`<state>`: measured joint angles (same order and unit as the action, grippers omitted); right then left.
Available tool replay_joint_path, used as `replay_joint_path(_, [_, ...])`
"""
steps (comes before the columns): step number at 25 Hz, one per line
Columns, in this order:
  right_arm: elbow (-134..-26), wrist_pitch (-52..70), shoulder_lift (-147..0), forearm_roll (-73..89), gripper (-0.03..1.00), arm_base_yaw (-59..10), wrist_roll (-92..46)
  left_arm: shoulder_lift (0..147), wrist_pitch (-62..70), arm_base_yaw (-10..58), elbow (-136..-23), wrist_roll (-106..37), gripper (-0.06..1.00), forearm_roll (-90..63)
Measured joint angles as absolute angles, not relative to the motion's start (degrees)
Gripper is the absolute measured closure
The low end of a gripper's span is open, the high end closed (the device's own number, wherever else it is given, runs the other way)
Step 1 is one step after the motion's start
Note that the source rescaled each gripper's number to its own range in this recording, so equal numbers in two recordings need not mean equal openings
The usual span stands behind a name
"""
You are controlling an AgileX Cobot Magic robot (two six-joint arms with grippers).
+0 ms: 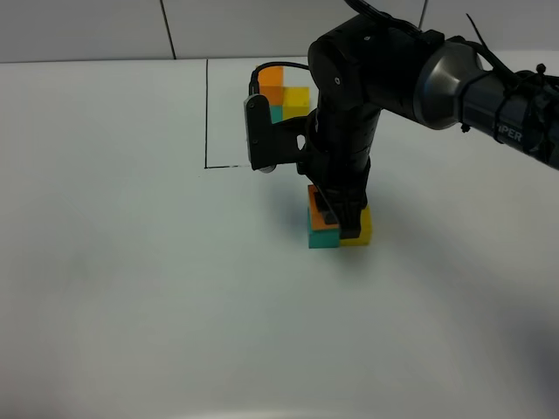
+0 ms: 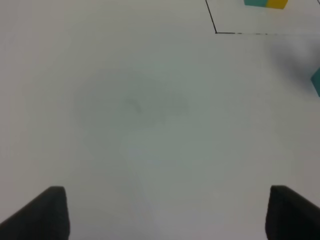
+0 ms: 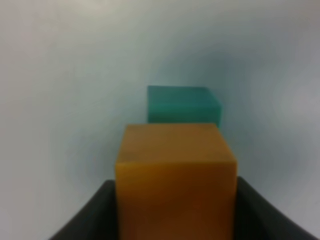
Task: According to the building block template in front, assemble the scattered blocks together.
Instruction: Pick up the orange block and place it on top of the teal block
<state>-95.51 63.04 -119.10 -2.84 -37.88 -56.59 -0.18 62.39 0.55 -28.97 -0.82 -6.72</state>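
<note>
Three loose plain matte cubes: one teal cube [image 1: 323, 240], one yellow cube [image 1: 367, 229], one orange cube [image 1: 316, 214]. One small black-outlined three-cube template [image 1: 288, 96].

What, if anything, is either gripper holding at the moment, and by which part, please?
The right gripper holds the orange cube, its jaws pressing two opposite side faces. The left gripper is open and holds nothing.
</note>
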Motion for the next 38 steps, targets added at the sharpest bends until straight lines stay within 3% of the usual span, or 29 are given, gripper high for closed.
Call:
replay_joint_path(26, [-95.6, 62.6, -121.2, -2.9, 0.95, -36.7, -50.9, -0.2, 62.3, 0.6, -29.0, -0.8, 0.15, -6.7])
replay_joint_path(38, [-100.6, 67.4, -123.2, -2.2, 0.95, -36.7, -50.3, -0.2, 62.3, 0.6, -29.0, -0.8, 0.15, -6.7])
